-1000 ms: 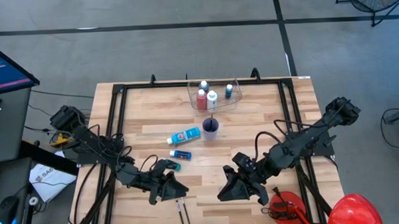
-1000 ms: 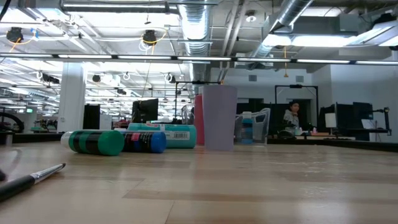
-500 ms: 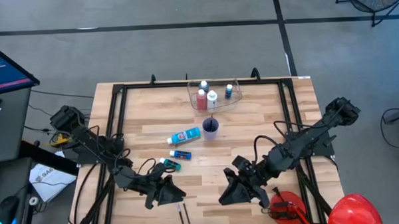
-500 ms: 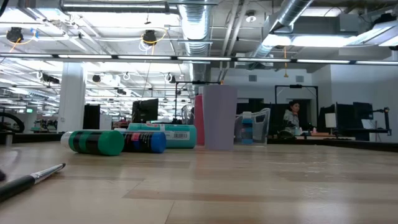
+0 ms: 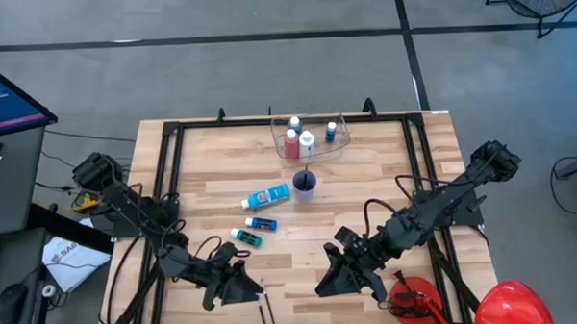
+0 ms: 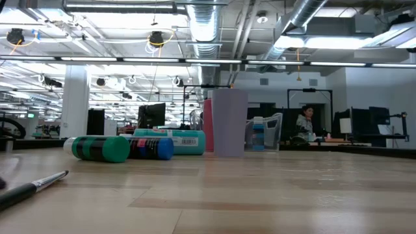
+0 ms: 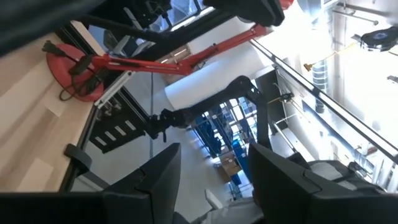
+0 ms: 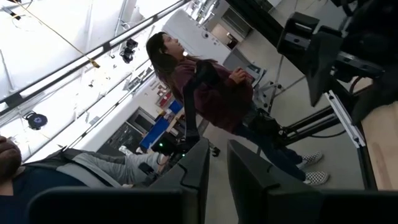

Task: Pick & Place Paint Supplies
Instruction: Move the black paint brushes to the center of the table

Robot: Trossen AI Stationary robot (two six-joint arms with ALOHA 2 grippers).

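Table [image 5: 385, 168]: pale wood planks, edged by a black frame.
Tub [image 5: 338, 146]: clear plastic, at the far middle of the table. Four small white-capped bottles stand inside it.
Red bottle [image 5: 292, 144]: the tallest in the tub, red body, white cap.
White bottle [image 5: 307, 140]: just beside the red one, pale body.
Blue bottle [image 5: 331, 132]: dark blue, small, apart from the other three and toward the right arm's side.
Cup [image 5: 305, 184]: blue-purple, just in front of the tub; a thin dark stick rises from it.
Light blue tube [image 5: 267, 196]: the largest, lying flat beside the cup, white cap toward the left arm's side, printed label.
Dark blue tube [image 5: 261, 223]: small, lying flat just nearer than the light blue one.
Teal tube [image 5: 245, 237]: green-teal, white-capped, lying flat nearest the left arm.
Brushes [image 5: 266, 309]: thin, dark, lying at the near edge; in the low view one [image 6: 32, 187] shows a metal ferrule.
Left gripper [image 5: 243, 287]: raised over the near edge, just beside the brushes, fingers parted, nothing between them.
Right gripper [image 5: 329, 279]: raised over the near edge, well apart from all supplies, fingers nearly together, empty.
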